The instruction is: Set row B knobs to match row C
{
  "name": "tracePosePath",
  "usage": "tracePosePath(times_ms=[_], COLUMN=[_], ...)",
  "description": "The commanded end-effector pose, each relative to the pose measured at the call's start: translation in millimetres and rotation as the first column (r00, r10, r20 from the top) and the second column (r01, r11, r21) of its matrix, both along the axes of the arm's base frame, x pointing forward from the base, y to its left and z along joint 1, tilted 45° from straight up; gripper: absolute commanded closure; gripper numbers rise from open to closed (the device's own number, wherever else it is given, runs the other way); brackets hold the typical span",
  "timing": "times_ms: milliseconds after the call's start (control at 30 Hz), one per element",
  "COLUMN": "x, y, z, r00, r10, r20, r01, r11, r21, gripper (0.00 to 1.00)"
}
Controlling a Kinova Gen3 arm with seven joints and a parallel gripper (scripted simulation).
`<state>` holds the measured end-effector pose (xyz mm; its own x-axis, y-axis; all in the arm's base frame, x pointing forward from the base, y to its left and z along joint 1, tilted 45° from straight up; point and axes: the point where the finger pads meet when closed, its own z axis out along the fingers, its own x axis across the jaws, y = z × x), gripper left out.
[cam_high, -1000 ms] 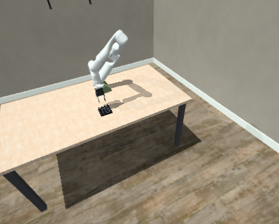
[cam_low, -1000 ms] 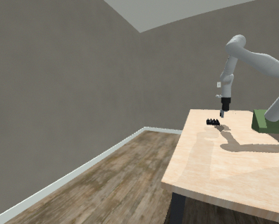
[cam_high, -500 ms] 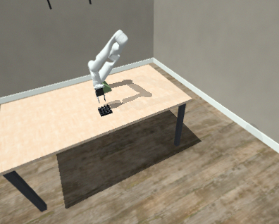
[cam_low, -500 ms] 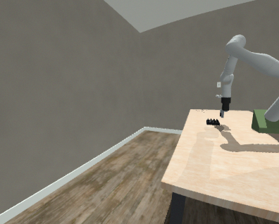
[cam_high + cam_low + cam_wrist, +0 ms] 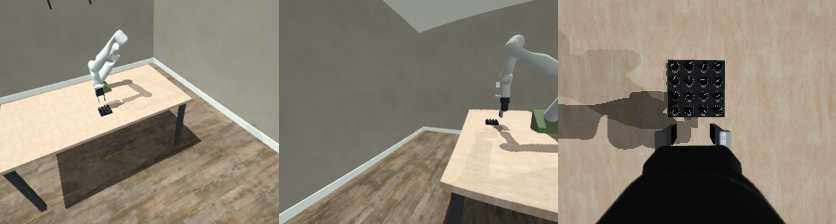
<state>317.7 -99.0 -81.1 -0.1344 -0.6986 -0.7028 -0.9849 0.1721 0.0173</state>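
Note:
The knob box (image 5: 105, 111) (image 5: 492, 122) (image 5: 696, 88) is a small black square block with a grid of dark knobs, standing on the light wooden table (image 5: 42, 127) (image 5: 490, 165) (image 5: 783, 60). The white lines on the knobs are too small to read. My gripper (image 5: 101, 101) (image 5: 501, 114) (image 5: 693, 130) is open and empty. It hangs above the table just beside the box, with its fingertips off the box's near edge in the wrist view.
The arm's green base block (image 5: 541, 121) (image 5: 106, 86) stands on the table behind the box. The table's front edge (image 5: 116, 132) lies a short way beyond the box in the top view.

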Motion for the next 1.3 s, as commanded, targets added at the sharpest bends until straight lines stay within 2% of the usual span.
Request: tracePosePath(times_ms=[0, 1033, 1267], x=[0.2, 0.3, 2.7], y=[-0.9, -0.9, -0.4], z=[0.3, 0.3, 0.9], r00=[1.000, 1.000, 0.999], r10=[-0.001, 0.000, 0.026], r20=[0.001, 0.002, 0.026], r01=[0.001, 0.000, -0.026], r11=[1.000, 1.000, 1.000], r21=[-0.001, -0.001, -0.003], gripper=[0.00, 0.00, 0.00])
